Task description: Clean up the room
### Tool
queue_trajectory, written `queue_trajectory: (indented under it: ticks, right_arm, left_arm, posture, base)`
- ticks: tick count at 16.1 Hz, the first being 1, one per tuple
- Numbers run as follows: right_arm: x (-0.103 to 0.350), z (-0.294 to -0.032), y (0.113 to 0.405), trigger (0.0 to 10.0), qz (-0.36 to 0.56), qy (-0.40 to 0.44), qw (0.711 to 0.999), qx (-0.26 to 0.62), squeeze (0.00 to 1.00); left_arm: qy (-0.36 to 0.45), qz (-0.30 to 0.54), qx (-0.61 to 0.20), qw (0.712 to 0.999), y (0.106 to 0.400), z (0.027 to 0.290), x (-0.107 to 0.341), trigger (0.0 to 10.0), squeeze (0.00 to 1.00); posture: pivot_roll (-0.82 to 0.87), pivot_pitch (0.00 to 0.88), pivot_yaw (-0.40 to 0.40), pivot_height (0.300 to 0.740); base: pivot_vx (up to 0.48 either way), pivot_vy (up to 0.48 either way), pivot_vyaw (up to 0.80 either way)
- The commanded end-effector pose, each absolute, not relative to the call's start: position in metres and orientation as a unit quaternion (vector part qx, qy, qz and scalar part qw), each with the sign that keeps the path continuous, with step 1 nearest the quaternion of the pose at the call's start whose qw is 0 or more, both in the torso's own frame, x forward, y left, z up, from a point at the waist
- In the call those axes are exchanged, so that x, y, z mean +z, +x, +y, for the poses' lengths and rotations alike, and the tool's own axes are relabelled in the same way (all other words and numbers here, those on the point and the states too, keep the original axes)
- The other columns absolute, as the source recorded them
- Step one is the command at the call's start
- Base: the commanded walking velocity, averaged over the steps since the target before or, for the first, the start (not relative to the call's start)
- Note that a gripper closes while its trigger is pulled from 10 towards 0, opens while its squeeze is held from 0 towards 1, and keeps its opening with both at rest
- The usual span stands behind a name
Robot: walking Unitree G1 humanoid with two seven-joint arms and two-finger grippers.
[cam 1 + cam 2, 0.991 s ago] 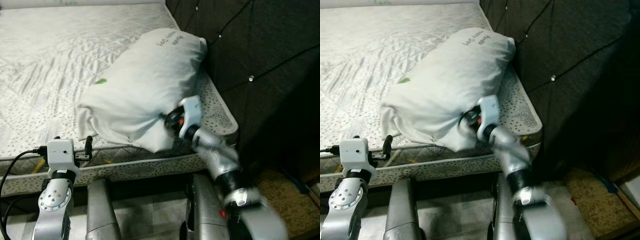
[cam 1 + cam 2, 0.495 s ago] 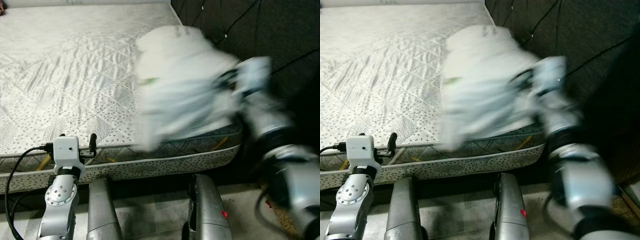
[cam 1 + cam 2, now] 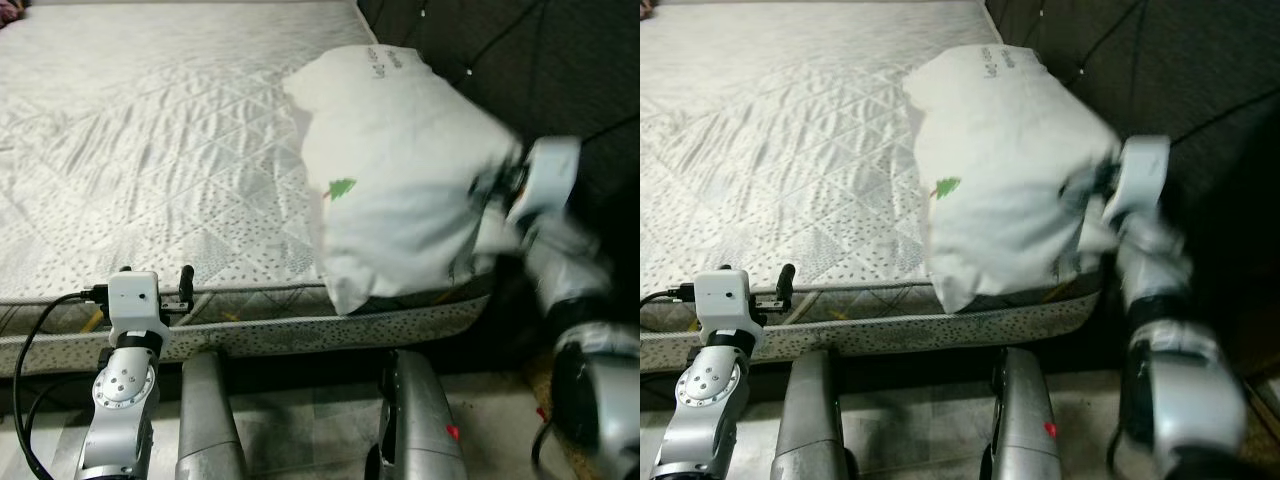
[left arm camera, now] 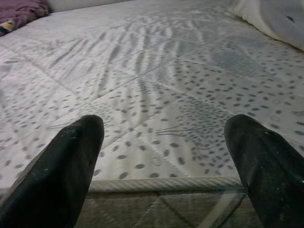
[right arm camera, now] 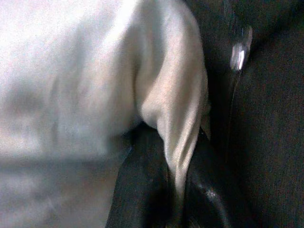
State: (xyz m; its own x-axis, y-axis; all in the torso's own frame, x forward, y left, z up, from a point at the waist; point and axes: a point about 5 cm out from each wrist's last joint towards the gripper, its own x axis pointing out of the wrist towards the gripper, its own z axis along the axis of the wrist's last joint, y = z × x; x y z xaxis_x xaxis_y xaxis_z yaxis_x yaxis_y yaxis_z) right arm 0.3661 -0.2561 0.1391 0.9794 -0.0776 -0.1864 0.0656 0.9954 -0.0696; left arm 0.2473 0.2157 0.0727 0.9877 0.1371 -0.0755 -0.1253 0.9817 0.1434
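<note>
Right gripper [image 5: 178, 190] pinches a fold of the pillow [image 3: 400, 170] — left gripper [image 4: 164, 161] gapes wide, low beside it.

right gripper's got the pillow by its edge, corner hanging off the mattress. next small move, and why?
Probably carry the pillow a little further onto the mattress toward the headboard, then release. The right gripper is pinched on a fold of its fabric, and its lower corner overhangs the bed edge. The left gripper is open, idle at that edge.
</note>
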Motion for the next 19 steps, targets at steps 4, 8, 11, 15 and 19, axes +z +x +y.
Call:
queue_trajectory:
  ticks: [4,8,11,15,19]
  right_arm:
    - [0.122,-0.234,0.354,0.0,0.095,-0.022,0.995,-0.019,0.00]
    - [0.142,-0.268,0.356,0.0,0.073,-0.045,0.993,-0.080,0.00]
    - [0.167,-0.300,0.362,0.0,0.064,-0.067,0.984,-0.154,0.00]
    - [0.180,-0.323,0.359,0.0,0.052,-0.055,0.976,-0.205,0.00]
    - [0.156,-0.294,0.357,10.0,0.050,-0.038,0.987,-0.151,1.00]
  left_arm:
    - [0.077,0.041,0.056,0.995,0.251,0.214,0.073,10.0,0.00]
    - [0.081,0.043,0.062,0.994,0.251,0.215,0.072,10.0,0.00]
    - [0.083,0.044,0.063,0.994,0.252,0.214,0.071,10.0,0.00]
    - [0.085,0.046,0.065,0.993,0.253,0.217,0.072,10.0,0.00]
    - [0.086,0.046,0.060,0.993,0.253,0.218,0.073,10.0,0.00]
  posture:
    - [-0.01,0.000,-0.015,0.481]
    - [0.00,0.000,-0.019,0.481]
    - [0.00,0.000,-0.022,0.481]
    - [-0.01,0.000,-0.014,0.481]
    - [-0.01,0.000,0.009,0.481]
  base:
    - [0.000,0.000,0.00]
    - [0.000,0.000,0.00]
    - [0.000,0.000,0.00]
    - [0.000,0.000,0.00]
    - [0.000,0.000,0.00]
